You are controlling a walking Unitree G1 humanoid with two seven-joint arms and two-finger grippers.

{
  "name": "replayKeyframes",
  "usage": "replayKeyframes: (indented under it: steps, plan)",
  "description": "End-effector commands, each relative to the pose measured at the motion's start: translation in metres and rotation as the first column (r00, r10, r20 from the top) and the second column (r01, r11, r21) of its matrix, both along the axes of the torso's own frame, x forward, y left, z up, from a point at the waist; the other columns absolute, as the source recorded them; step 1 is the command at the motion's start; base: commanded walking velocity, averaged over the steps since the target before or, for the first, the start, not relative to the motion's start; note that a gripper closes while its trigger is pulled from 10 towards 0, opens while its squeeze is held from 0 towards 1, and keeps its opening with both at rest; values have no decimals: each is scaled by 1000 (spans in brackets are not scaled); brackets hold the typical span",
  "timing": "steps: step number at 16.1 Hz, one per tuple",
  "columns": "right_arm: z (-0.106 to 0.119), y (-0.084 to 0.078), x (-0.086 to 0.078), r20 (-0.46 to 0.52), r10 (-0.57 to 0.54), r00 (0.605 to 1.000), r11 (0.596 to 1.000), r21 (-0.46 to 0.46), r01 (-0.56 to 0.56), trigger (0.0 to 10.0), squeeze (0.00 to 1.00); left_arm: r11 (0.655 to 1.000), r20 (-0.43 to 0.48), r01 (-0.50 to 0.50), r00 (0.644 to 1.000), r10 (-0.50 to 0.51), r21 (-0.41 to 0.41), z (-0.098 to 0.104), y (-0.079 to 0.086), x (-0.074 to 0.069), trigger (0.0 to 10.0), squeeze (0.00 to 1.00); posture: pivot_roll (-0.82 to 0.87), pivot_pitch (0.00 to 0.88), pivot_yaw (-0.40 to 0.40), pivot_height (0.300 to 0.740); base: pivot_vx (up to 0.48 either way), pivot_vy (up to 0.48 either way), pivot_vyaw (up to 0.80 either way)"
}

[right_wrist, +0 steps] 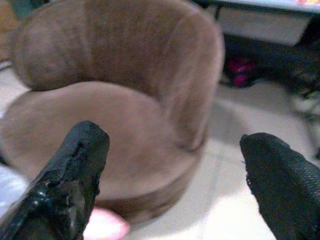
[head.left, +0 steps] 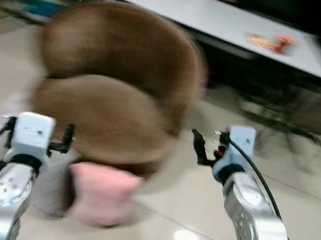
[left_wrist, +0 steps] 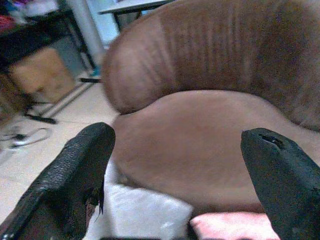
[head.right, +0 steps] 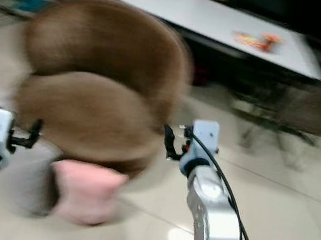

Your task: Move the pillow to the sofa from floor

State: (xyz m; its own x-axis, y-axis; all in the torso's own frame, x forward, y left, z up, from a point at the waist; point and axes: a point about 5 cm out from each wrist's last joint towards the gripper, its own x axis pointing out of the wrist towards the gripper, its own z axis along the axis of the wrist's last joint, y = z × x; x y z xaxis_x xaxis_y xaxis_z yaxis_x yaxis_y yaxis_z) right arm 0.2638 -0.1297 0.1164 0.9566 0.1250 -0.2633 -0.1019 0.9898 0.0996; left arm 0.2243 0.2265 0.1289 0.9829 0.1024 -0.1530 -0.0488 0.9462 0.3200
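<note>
Scene: I saw a round brown plush tub sofa (head.left: pixel 114 83) on a pale tiled floor (head.left: pixel 271 191), with a long white table (head.left: pixel 183 6) behind it; both head views were blurred.
Task object: a soft pink pillow (head.left: pixel 103 195) lay on the floor, touching the front base of the sofa, with a pale grey-white cushion (head.left: pixel 47 190) just beside it on my left.
Left gripper (left_wrist: pixel 180 165): its fingers stood wide apart and held nothing; it was raised in front of the sofa seat, above the grey-white cushion.
Right gripper (right_wrist: pixel 170 170): its fingers were likewise spread wide and empty; it hovered off the sofa's right front edge, apart from the pillow.
Stage (my judgement): approach, with the pillow not yet grasped.
Risk 1: with the picture smeared, I could misjudge the reach and close on the grey-white cushion instead of the pillow.
Risk 2: a low reach could drive the fingers into the floor or push the pillow under the sofa's front edge.
Risk 3: a one-sided pinch on so soft a pillow could slip during the lift.
</note>
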Motion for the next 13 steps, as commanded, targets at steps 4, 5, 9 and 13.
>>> replayKeyframes:
  steps: [4,5,9,13]
  plan:
    - [18,-10,3,97,-127,987,991,63,121,10000,1000,988,84,151,985,-151,10,15,-19,13,10000,0,-11,0,-44,740,0,0,800]
    - [13,-12,2,70,-137,988,989,68,132,10000,1000,988,74,153,985,-154,19,14,-20,13,10000,0,-9,0,-45,740,0,0,800]
    - [18,-5,11,96,-107,990,993,62,102,10000,0,991,113,133,984,-135,27,19,-20,18,10000,0,1,0,-37,740,0,-226,127]
    - [19,-8,17,129,-187,974,982,52,182,10000,0,993,115,116,987,-115,-7,18,-16,20,10000,0,-6,0,-19,740,0,0,0]
